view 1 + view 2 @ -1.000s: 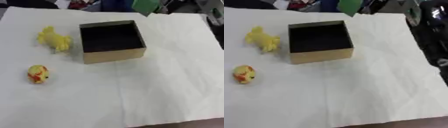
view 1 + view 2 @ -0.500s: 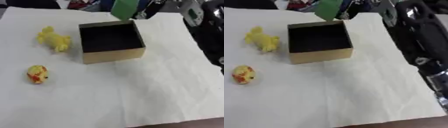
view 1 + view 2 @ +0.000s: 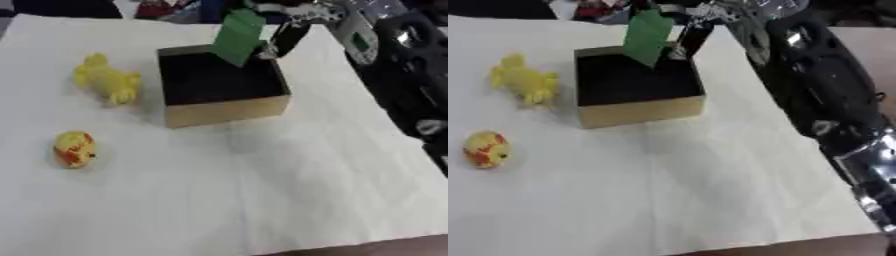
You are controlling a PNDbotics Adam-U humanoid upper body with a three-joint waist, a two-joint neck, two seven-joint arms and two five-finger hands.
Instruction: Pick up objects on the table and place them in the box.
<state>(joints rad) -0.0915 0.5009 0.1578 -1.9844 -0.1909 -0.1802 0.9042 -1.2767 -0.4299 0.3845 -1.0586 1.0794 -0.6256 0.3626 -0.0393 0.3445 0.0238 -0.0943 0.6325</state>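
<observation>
Right hand: your right hand (image 3: 289,35) reaches in from the far right edge of the desk, its fingers pinching the green block at that block's right side.
Green block: the green block (image 3: 238,36) hangs tilted in the hand, above the far rim of the box, lower corner over the dark interior; you cannot tell whether it touches the rim.
Box: the box (image 3: 226,111), tan-walled and dark inside, open at the top, stands near the far edge of the desk, about midway between its left and right edges.
Yellow toy: the yellow toy (image 3: 107,80) lies on the desk just left of the box, apart from it and well apart from your right hand.
Yellow and red ball: the yellow and red ball (image 3: 74,148) lies nearer the left edge, on the near side of the yellow toy, furthest from the hand.
Desk: the desk (image 3: 262,200) carries a white covering; its near edge is bare.
Left hand: it shows in neither view.
</observation>
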